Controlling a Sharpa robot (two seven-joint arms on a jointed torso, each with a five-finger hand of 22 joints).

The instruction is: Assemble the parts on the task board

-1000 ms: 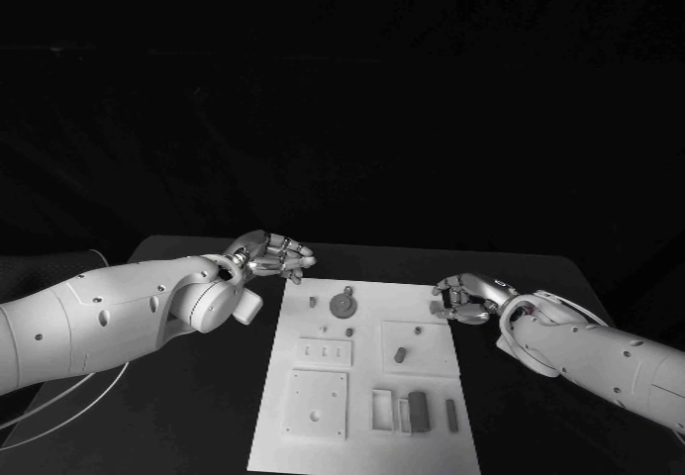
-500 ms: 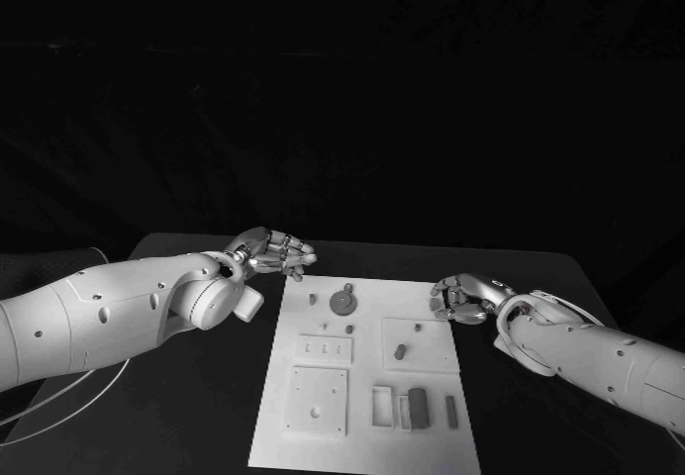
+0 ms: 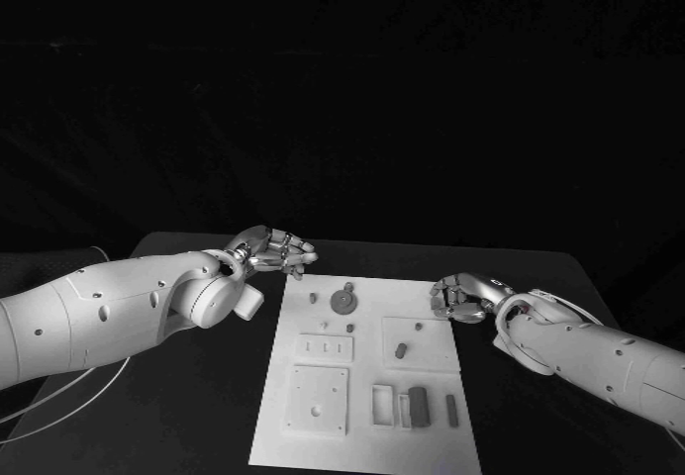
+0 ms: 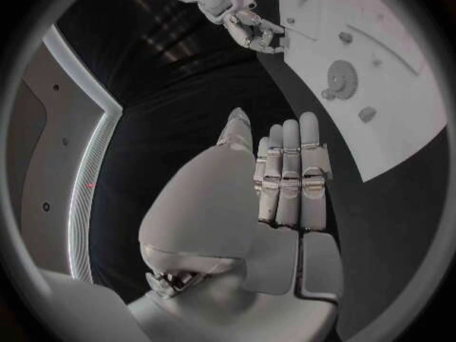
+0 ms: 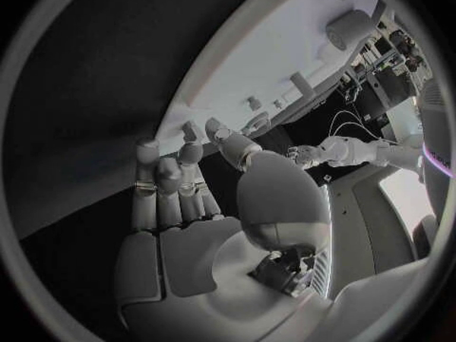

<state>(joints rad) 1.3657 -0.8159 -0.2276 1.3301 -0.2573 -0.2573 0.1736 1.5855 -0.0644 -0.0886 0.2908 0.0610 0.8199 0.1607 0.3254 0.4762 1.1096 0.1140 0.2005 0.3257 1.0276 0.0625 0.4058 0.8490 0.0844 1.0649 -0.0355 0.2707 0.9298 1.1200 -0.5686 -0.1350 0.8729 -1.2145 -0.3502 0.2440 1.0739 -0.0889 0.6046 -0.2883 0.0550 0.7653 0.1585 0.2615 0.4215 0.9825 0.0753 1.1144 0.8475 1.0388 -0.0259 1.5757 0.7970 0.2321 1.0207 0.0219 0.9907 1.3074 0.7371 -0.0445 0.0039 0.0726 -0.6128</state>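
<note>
The white task board (image 3: 364, 381) lies in the middle of the black table. On its far part sit a grey gear (image 3: 342, 302) and small pegs (image 3: 401, 349); a dark block (image 3: 417, 404) and a slender piece (image 3: 451, 409) lie on its near part. My left hand (image 3: 274, 252) hovers by the board's far left corner, fingers curled in, with nothing visible in them. The left wrist view shows that hand (image 4: 280, 175) with fingers side by side, and the gear (image 4: 340, 74) beyond. My right hand (image 3: 464, 297) hangs at the board's right edge, also curled (image 4: 249, 26), with nothing seen in it.
Raised white plates (image 3: 320, 401) take up the board's near left. A thin cable (image 3: 57, 406) runs under my left arm over the black table (image 3: 186, 416). The table's far edge lies just behind both hands.
</note>
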